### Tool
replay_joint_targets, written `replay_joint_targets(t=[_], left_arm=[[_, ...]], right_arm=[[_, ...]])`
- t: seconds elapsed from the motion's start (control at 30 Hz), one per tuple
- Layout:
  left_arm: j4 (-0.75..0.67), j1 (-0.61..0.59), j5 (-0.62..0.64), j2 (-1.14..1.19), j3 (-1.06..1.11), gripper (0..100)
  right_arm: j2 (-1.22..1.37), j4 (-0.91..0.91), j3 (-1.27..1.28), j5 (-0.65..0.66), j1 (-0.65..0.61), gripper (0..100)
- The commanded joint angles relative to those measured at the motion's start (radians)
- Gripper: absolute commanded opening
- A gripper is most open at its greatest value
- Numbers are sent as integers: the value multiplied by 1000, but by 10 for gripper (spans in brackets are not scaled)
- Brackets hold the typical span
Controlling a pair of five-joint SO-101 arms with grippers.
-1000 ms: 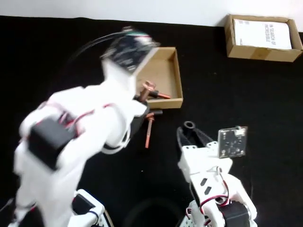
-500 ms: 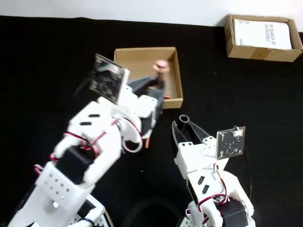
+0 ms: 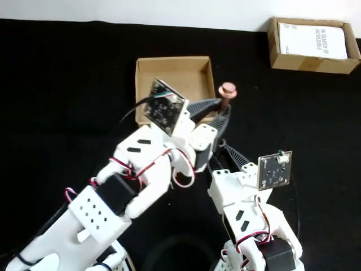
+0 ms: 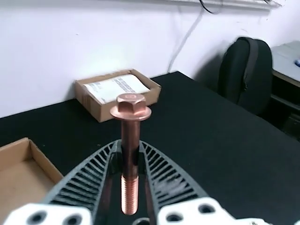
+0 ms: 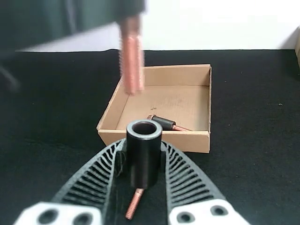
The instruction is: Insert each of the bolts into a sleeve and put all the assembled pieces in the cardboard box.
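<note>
The white plastic arms [image 3: 90, 217] carry black motors [image 3: 117, 193], red wires [image 3: 115, 165] and black ribbed hands [image 5: 144, 145].

One thing legible on my end. The only print I can find is on a white sheet [image 3: 313, 39] lying in the small cardboard box [image 3: 307, 64], well beyond the left gripper [image 4: 127, 146] fingertips and off to one side of them. It shows lines of type, which read "IN SEARCH OF INCREDIBLE" in the high view. Any markings on the wrist camera boards [image 3: 164, 108] behind the fingers are too small to read.
</note>
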Motion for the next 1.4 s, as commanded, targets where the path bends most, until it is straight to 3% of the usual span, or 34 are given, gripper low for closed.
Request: replay_joint_targets(t=[0.0, 1.37], left_arm=[[-28, 42, 5, 13, -1, 8], [3, 56, 5, -67, 154, 8]], right_arm=[[1, -19, -13, -3, -1, 7], [-1, -24, -5, -2, 71, 7]])
